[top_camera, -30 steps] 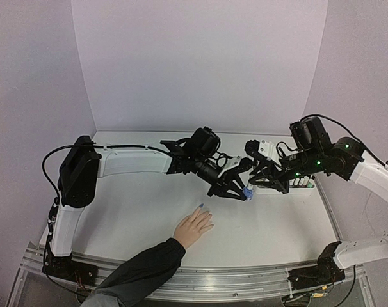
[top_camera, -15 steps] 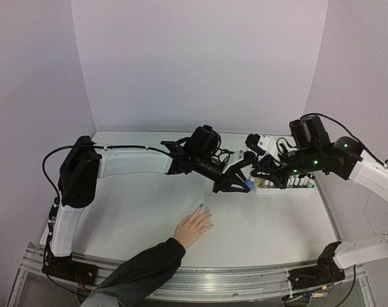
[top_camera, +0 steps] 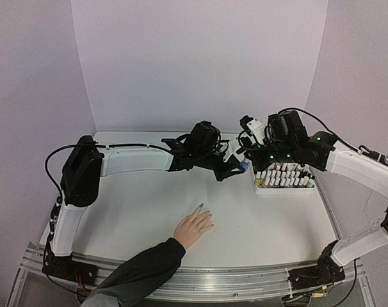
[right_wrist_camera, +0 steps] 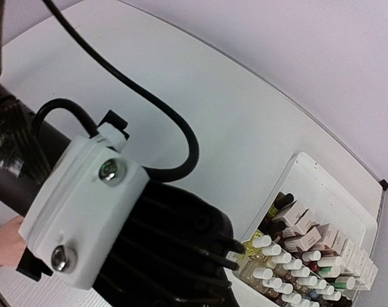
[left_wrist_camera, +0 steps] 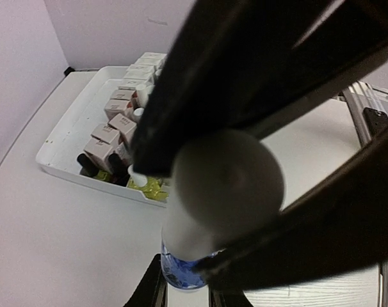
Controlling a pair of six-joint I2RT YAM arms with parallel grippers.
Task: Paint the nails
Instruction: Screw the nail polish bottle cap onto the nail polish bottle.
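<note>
A light-skinned hand (top_camera: 194, 227) with a dark sleeve lies palm down at the table's front. One nail (top_camera: 200, 206) is blue; the others are too small to tell. My left gripper (top_camera: 239, 168) is shut on the glass of a small blue polish bottle (left_wrist_camera: 180, 272), held up beside the tray and far behind the hand. My right gripper (top_camera: 247, 157) meets it from the right. Its black fingers (left_wrist_camera: 200, 83) press either side of the bottle's white cap (left_wrist_camera: 227, 185). In the right wrist view my own fingers are hidden behind the left wrist (right_wrist_camera: 85, 211).
A white tray (top_camera: 285, 190) packed with several polish bottles and small boxes stands at the right, just beside both grippers; it also shows in the left wrist view (left_wrist_camera: 59, 144) and the right wrist view (right_wrist_camera: 303, 167). Purple walls close in behind and at both sides.
Both grippers have moved back together with the blue bottle, away from the hand and toward the tray's far left corner. The hand has not moved.
</note>
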